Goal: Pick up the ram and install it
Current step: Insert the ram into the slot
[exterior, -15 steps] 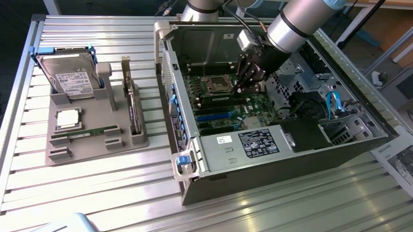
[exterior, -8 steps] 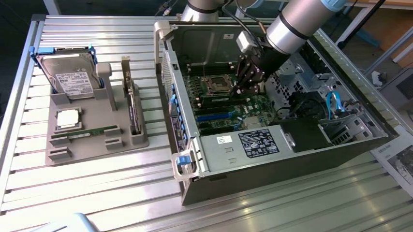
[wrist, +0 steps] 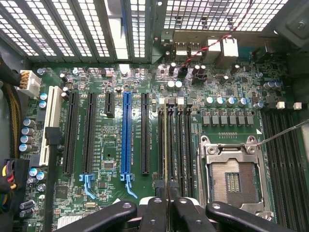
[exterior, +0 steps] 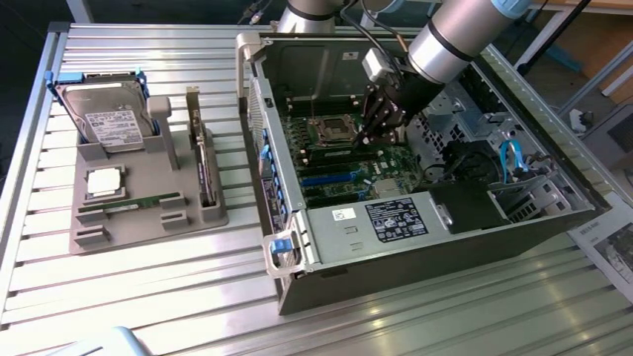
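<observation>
Clamping the ram (wrist: 167,145) edge-on, the gripper (wrist: 167,207) has its fingers (wrist: 154,215) pinched nearly together on it, right over the memory slots (wrist: 179,140) beside the empty CPU socket (wrist: 231,179). Under it sits the motherboard (wrist: 111,159) in an open PC case (exterior: 396,274) on a slatted metal table (exterior: 148,297), with 1 spare stick (exterior: 129,202) in a grey tray (exterior: 138,226) well off to the side. Long axis runs along the slots, pointing away from the fingers toward the vented case wall (wrist: 72,24).

Your bench: ribbed silver aluminium-slat table (exterior: 138,297) | light: you get bright glare along its slats | beyond: dark floor (exterior: 18,67)
</observation>
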`<state>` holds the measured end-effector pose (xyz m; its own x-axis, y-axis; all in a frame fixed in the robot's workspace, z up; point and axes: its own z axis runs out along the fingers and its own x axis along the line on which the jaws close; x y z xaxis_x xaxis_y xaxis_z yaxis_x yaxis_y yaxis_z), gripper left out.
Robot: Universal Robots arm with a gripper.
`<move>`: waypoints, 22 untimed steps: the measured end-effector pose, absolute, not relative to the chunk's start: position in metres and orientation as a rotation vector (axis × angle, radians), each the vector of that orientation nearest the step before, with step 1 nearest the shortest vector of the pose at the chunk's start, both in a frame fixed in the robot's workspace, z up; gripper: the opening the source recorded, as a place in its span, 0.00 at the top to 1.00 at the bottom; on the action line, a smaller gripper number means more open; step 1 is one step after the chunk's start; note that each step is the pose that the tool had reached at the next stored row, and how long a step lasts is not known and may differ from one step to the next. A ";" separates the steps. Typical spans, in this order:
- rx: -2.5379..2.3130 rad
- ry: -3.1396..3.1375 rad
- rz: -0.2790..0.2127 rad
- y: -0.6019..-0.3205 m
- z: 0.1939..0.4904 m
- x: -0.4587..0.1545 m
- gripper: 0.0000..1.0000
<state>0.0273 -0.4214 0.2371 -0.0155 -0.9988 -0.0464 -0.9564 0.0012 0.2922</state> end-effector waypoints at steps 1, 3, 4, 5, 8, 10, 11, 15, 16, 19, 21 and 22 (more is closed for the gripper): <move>2.073 -2.091 -0.362 -0.422 0.237 0.027 0.88; 2.073 -2.091 -0.362 -0.422 0.237 0.027 0.88; 2.073 -2.091 -0.362 -0.422 0.237 0.027 0.88; 2.073 -2.091 -0.362 -0.422 0.237 0.027 0.88; 2.074 -2.090 -0.362 -0.422 0.237 0.027 0.88; 2.075 -2.089 -0.361 -0.422 0.237 0.027 0.88; 2.075 -2.088 -0.361 -0.422 0.237 0.027 0.88; 2.083 -2.079 -0.360 -0.422 0.237 0.027 0.88; 2.087 -2.076 -0.360 -0.422 0.237 0.028 0.88; 2.089 -2.073 -0.359 -0.422 0.237 0.028 0.88; 2.088 -2.073 -0.359 -0.422 0.237 0.028 0.88; 2.088 -2.073 -0.360 -0.422 0.237 0.028 0.88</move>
